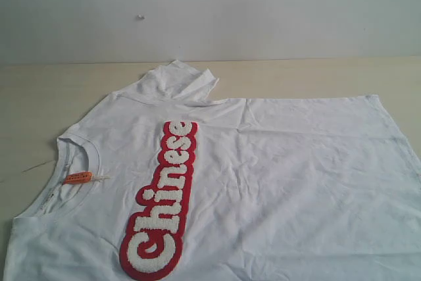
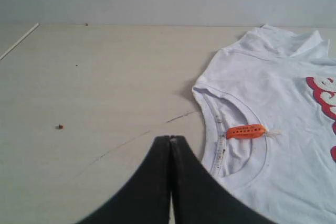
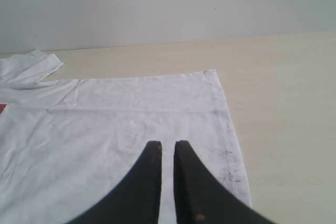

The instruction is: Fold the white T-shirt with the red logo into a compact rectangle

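The white T-shirt [image 1: 283, 176] lies flat and face up on the table, collar [image 1: 79, 149] to the left and hem to the right. The red logo [image 1: 164, 195] runs across its chest. An orange neck tag [image 1: 77, 177] sits inside the collar. The far sleeve [image 1: 181, 80] is bunched and folded over. Neither gripper shows in the exterior view. My left gripper [image 2: 170, 139] is shut and empty over bare table, just beside the collar [image 2: 231, 169] and tag [image 2: 245, 131]. My right gripper [image 3: 167, 144] hovers above the shirt [image 3: 121, 114] near its hem corner, jaws a narrow gap apart, holding nothing.
The pale wooden table [image 1: 39, 97] reaches back to a white wall [image 1: 263, 11]. Bare tabletop [image 2: 79, 87] lies left of the collar, with a small brown crumb [image 2: 60, 126] on it. Dark smudges [image 3: 231, 166] mark the hem edge. More bare table [image 3: 289, 119] lies beyond the hem.
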Available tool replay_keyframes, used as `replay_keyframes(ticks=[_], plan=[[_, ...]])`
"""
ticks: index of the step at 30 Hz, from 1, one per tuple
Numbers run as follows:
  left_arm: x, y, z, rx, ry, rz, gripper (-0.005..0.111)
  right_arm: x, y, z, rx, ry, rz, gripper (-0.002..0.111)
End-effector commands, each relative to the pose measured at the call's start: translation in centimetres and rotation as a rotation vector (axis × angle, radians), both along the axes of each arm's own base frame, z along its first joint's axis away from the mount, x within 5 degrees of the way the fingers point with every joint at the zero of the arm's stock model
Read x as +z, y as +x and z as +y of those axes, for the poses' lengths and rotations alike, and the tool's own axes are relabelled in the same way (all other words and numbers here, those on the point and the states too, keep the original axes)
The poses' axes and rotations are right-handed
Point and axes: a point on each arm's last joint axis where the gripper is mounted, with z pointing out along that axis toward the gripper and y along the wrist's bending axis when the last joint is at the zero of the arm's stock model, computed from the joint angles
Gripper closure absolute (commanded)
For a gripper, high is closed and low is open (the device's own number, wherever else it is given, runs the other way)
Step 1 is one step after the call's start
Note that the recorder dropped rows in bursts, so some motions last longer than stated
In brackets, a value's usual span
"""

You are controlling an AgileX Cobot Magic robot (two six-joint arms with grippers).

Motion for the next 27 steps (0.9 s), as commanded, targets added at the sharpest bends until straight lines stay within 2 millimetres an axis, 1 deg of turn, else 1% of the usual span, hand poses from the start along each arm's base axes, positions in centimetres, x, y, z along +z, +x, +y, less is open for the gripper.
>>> replay_keyframes(ticks=[1, 20, 24, 27], plan=[[0.1, 0.0, 0.0, 0.003, 0.004, -0.015, 0.107, 0.0, 0.0, 0.0, -0.004, -0.003, -0.008, 0.098], [0.1, 0.0, 0.0, 0.003, 0.004, -0.015, 0.107, 0.0, 0.0, 0.0, -0.004, -0.003, -0.008, 0.098], [0.6, 0.1, 0.0, 0.001, 0.014, -0.079, 0.107, 0.0, 0.0, 0.0, -0.004, -0.003, -0.008, 0.098], [1.4, 0.3, 0.0, 0.005, -0.037, -0.163, 0.107, 0.0, 0.0, 0.0, -0.004, -0.003, -0.008, 0.098]])
